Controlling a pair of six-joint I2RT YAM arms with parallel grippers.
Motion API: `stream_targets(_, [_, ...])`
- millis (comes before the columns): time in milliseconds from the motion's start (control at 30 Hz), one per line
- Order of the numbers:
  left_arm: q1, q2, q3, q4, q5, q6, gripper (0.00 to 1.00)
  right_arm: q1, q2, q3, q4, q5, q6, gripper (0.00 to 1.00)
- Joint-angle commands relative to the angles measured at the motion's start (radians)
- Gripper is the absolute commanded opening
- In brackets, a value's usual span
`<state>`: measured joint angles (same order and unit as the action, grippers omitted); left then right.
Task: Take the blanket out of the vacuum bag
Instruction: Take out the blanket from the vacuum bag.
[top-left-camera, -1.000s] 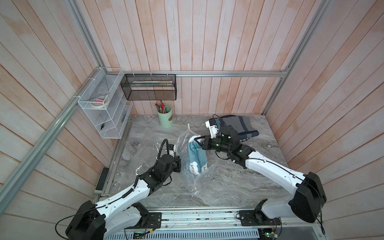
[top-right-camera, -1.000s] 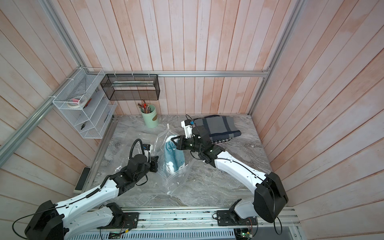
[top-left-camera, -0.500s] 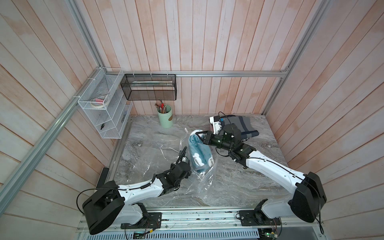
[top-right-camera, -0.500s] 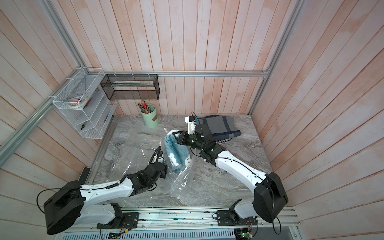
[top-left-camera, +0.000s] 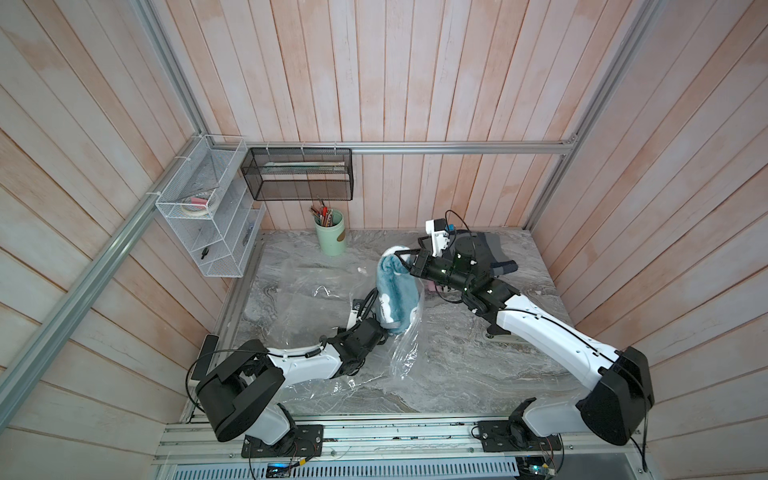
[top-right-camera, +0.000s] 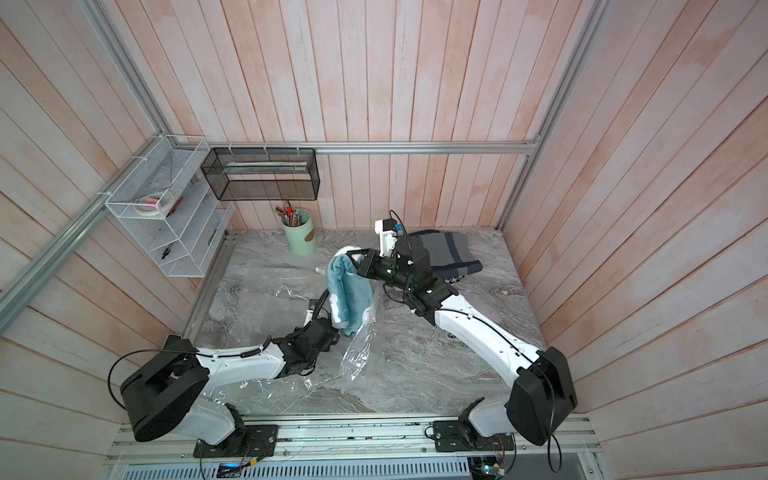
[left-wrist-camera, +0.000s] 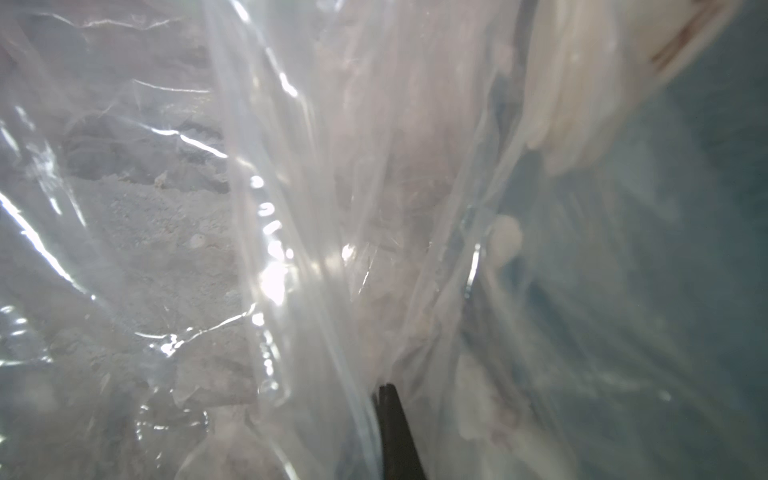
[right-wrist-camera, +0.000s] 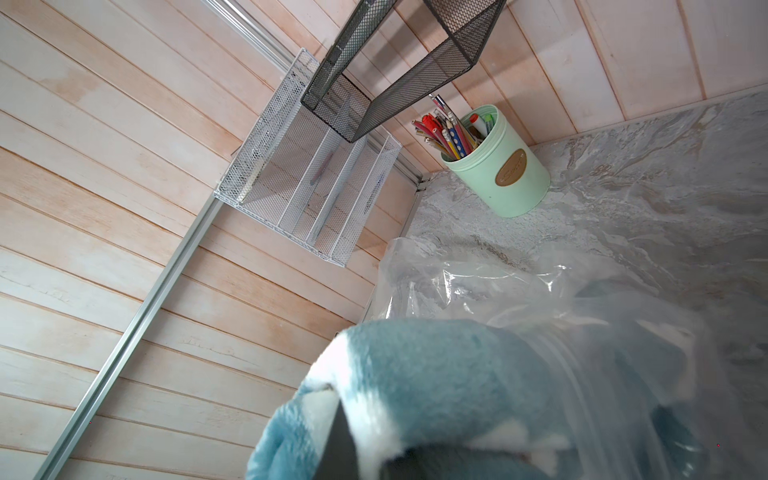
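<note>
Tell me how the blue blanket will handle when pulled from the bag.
Likely floppy: the blanket droops limp from the right pincer. Probably light, hanging from one pinch. Its fleece may drag the vacuum bag, which wraps its lower part.

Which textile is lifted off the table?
The teal blanket, hanging from the shut right gripper, partly out of the vacuum bag; the grey-and-navy folded textile lies flat on the table behind that arm.

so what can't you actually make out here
- left gripper tips: both top views, blanket hides them; left wrist view, vacuum bag plastic blurs everything
- right gripper contact: right wrist view, blanket covers it
- grey folded textile: top views, right arm covers part
</note>
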<state>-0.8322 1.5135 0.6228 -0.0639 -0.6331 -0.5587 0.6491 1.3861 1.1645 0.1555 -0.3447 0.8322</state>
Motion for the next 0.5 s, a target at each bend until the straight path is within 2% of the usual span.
stream_targets(0, [0.039,0.039,0.017,-0.134,0.003,-0.088,0.00,-0.028,-0.094,0.058,0.082,0.019,-0.031,0.00])
stream_targets(200, [0.102,0.105,0.024,-0.185,0.031,-0.179,0.00,-0.086,-0.174,0.065,0.046,0.016,-0.030,0.00])
stream_targets(467, [0.125,0.123,0.047,-0.301,-0.054,-0.361,0.00,-0.168,-0.300,0.047,-0.071,0.016,-0.078,0.00])
